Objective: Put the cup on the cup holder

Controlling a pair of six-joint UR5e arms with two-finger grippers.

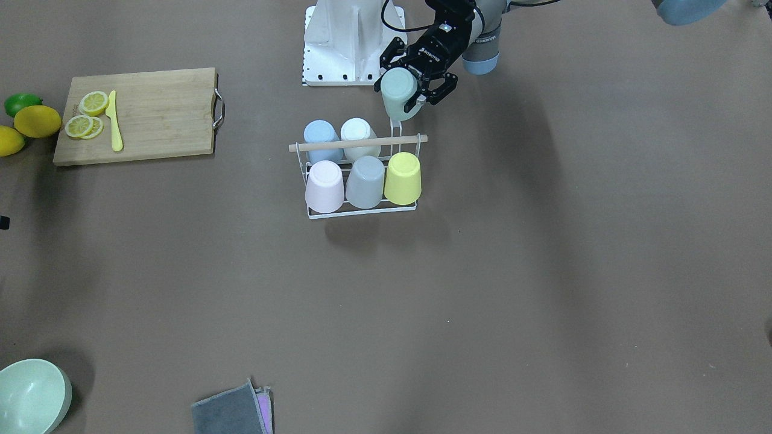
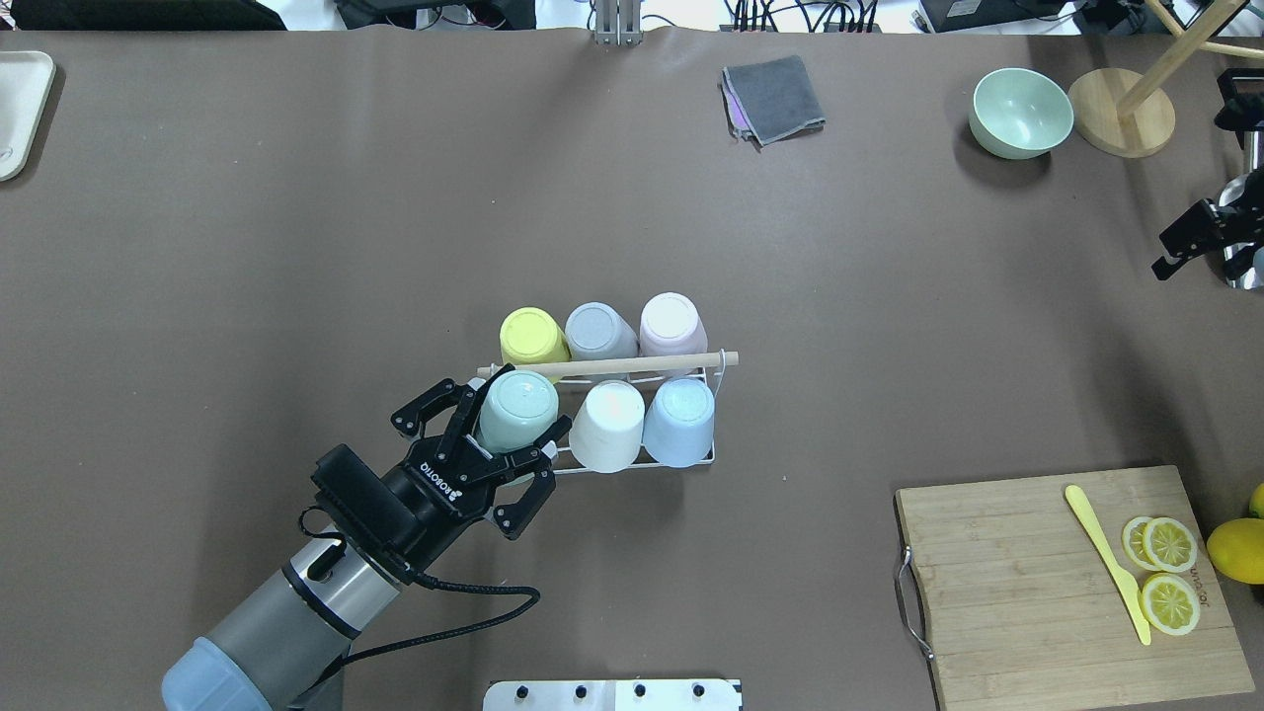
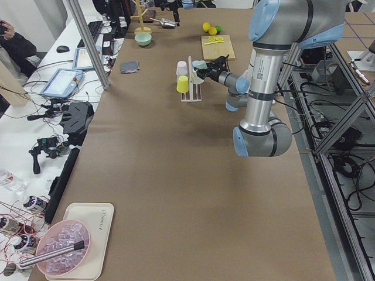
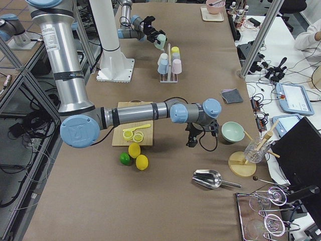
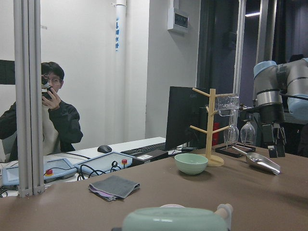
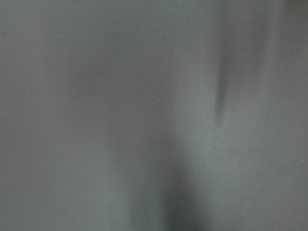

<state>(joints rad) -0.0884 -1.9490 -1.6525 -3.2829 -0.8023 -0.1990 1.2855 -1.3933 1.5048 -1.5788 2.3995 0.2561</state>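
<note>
At end edge of cup holder (image 2: 632, 365), left pincer (image 2: 515, 419) tight around mint cup (image 2: 521, 399), beside white cup (image 2: 607, 427).

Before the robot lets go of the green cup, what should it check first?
1. Left end effector grips the mint green cup: ok, fingers on both sides.
2. Cup turned mouth-down: ok.
3. Free prong on the cup holder: ok, it shows bare under the cup.
4. Cup seated on that prong: not ok, it hangs tilted above it.
5. Room beside the white cup: cannot tell, the gap is narrow.
6. Right end effector out of the way: ok, far off at the table's edge.
</note>
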